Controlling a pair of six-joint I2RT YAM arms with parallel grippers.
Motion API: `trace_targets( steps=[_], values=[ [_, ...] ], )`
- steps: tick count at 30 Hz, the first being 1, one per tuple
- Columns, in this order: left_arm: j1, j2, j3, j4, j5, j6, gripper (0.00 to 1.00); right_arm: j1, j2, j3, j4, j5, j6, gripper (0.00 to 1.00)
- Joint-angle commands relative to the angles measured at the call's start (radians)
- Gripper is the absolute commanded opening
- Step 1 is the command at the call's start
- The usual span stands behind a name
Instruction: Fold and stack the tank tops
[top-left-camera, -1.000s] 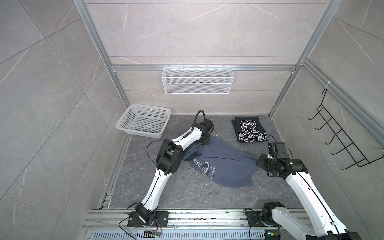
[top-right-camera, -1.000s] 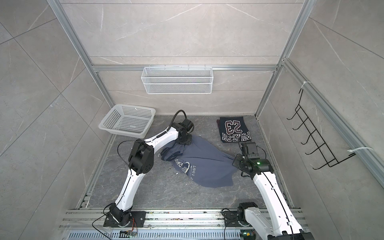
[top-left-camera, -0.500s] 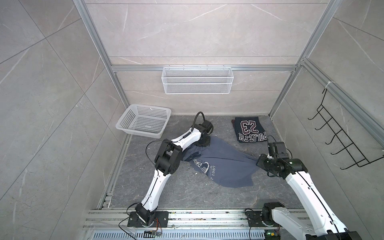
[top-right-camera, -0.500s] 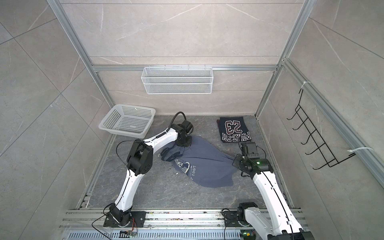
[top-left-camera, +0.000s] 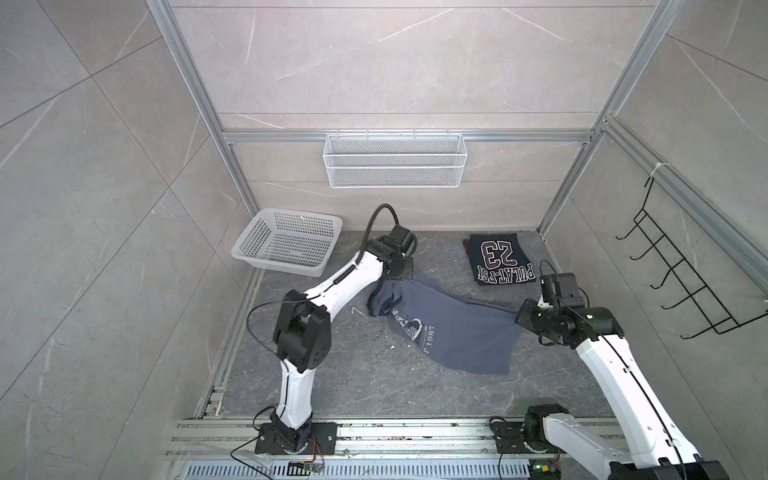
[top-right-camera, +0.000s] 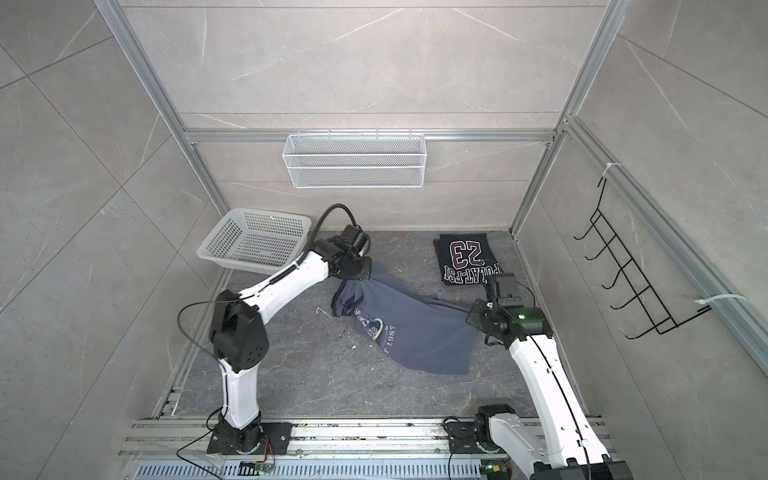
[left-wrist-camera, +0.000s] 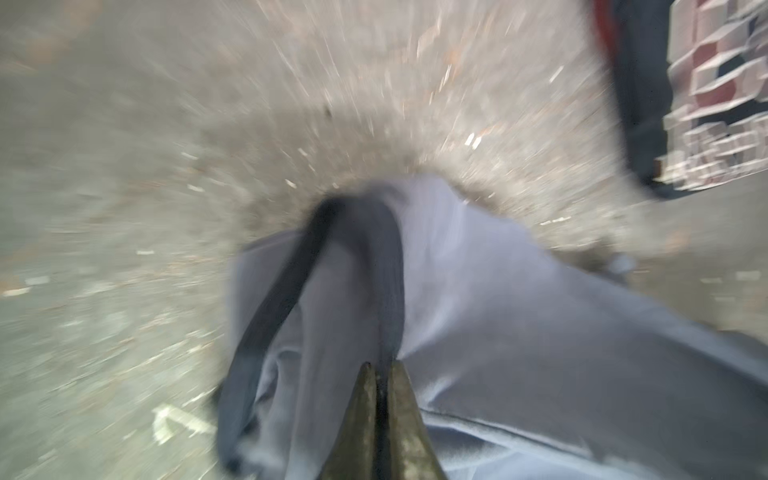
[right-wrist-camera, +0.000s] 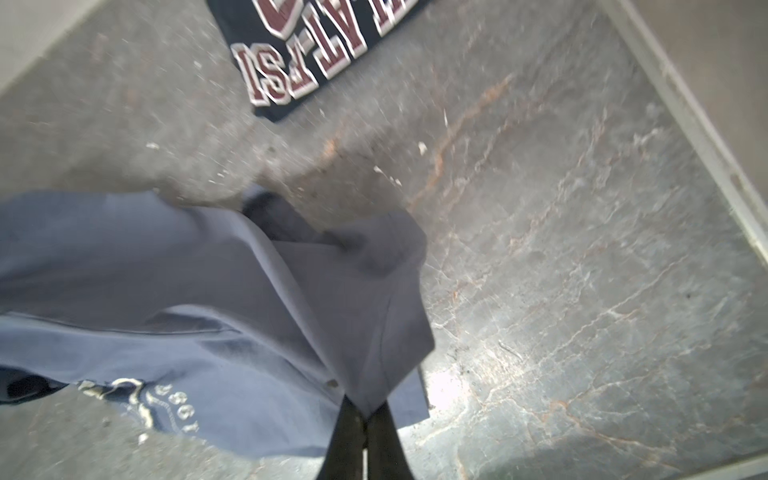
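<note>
Slate top (top-left-camera: 453, 328), "1987", pinched by left pincer (left-wrist-camera: 379, 365), right pincer (right-wrist-camera: 365, 411); navy top (top-left-camera: 500, 259) reads "23".

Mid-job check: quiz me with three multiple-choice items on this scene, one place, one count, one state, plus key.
1. Where is the dark navy cloth tank top with dark-red lettering? A) in a basket B) on a wall hook C) folded on the grey stone-patterned surface, back right
2. How many tank tops are in view? A) one B) two C) three
3. The slate blue-grey cloth tank top is: A) pinched by the left gripper and right gripper B) folded C) untouched
Key: 1C, both top views show it there; 2B, navy and blue-grey only; 3A, wrist views show jaws shut on cloth.
</note>
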Motion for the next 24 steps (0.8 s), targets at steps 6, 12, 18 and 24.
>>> trace_targets(
  steps=[6, 12, 18, 24],
  values=[
    [0.263, -0.283, 0.172, 0.062, 0.103, -0.039, 0.00, -0.003, 0.252, 0.565, -0.085, -0.065, -0.059, 0.00],
    [0.267, -0.429, 0.010, 0.101, 0.146, -0.032, 0.01, 0.001, 0.296, 0.673, -0.099, -0.148, -0.098, 0.00],
    [0.257, -0.520, -0.543, 0.222, 0.288, -0.131, 0.04, 0.106, 0.163, 0.243, 0.030, -0.227, -0.082, 0.00],
    [0.130, -0.362, -0.728, 0.186, 0.281, -0.125, 0.05, 0.148, 0.145, -0.054, 0.060, -0.093, -0.052, 0.00]
  ],
)
